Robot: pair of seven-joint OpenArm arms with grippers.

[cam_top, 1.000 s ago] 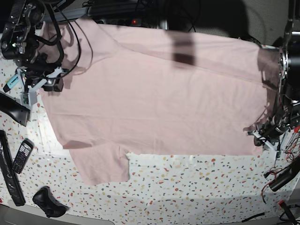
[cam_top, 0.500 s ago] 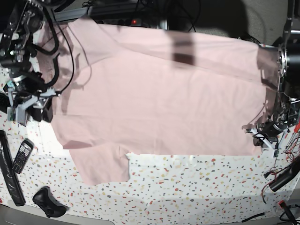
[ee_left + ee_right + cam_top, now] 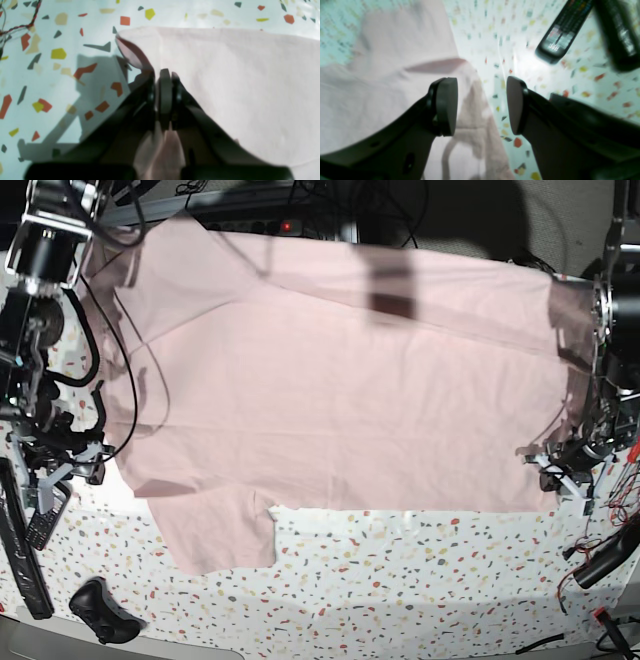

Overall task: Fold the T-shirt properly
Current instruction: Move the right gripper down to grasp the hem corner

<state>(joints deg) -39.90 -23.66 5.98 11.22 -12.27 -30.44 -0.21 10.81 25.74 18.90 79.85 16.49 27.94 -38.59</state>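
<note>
The pale pink T-shirt (image 3: pixel 340 400) lies spread flat on the speckled table, plain side up, with one sleeve (image 3: pixel 215 535) pointing to the front edge. My left gripper (image 3: pixel 555 472) sits at the shirt's right front corner; in the left wrist view it (image 3: pixel 163 82) is shut on a pinched fold of the T-shirt (image 3: pixel 237 87). My right gripper (image 3: pixel 55 480) hovers at the shirt's left edge. In the right wrist view it (image 3: pixel 481 105) stands open, one finger (image 3: pixel 445 105) over the T-shirt (image 3: pixel 382 87), the other over bare table, nothing held.
A black remote (image 3: pixel 40 525) (image 3: pixel 560 35) and a long black bar (image 3: pixel 20 555) lie just left of the right gripper. A dark controller (image 3: pixel 100 612) rests near the front left corner. Cables and a power strip (image 3: pixel 288 225) run along the back; loose wires (image 3: pixel 610 560) at right.
The right arm has travelled toward the table's front along the shirt's left edge, and its jaws have spread wider. The left gripper has closed at the right corner.
</note>
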